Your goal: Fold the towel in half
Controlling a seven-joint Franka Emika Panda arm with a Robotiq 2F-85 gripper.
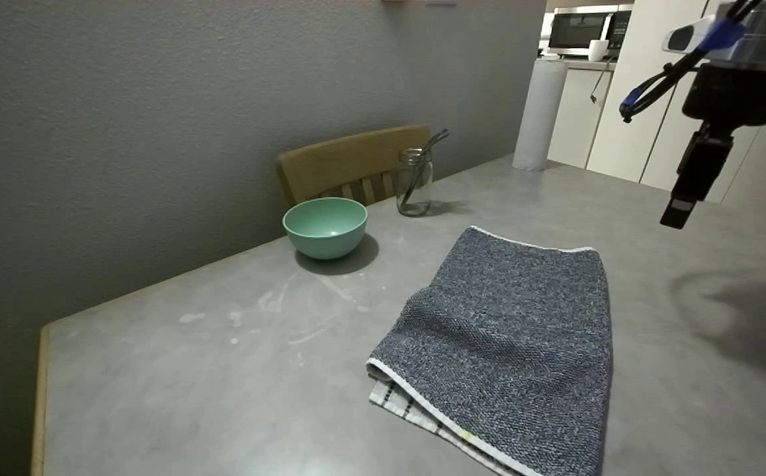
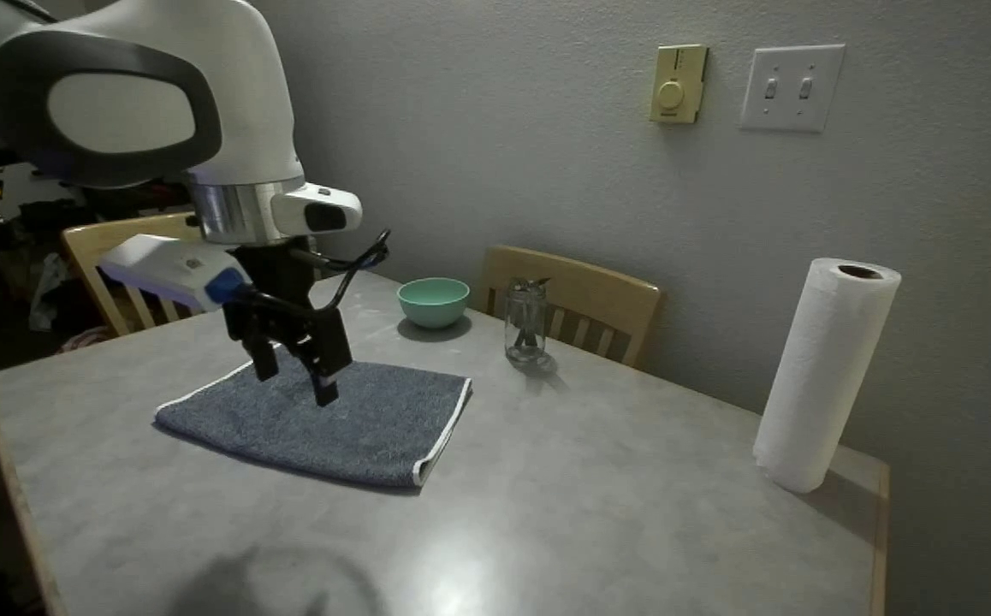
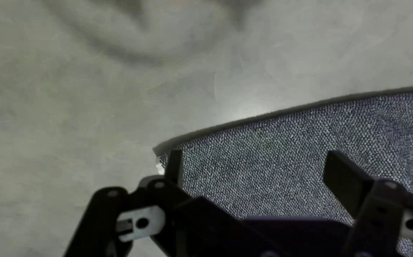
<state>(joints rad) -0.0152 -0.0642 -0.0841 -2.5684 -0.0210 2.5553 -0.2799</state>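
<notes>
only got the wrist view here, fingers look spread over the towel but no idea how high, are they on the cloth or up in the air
Observer: Up in the air. In an exterior view the fingers hang above the table, with bare tabletop showing between them and the towel.

Operator: ok good, is the towel one layer or doubled over, i only see part of it

Observer: It looks doubled. In an exterior view a striped layer, white with dark lines, pokes out from under the grey top at one end.
</notes>
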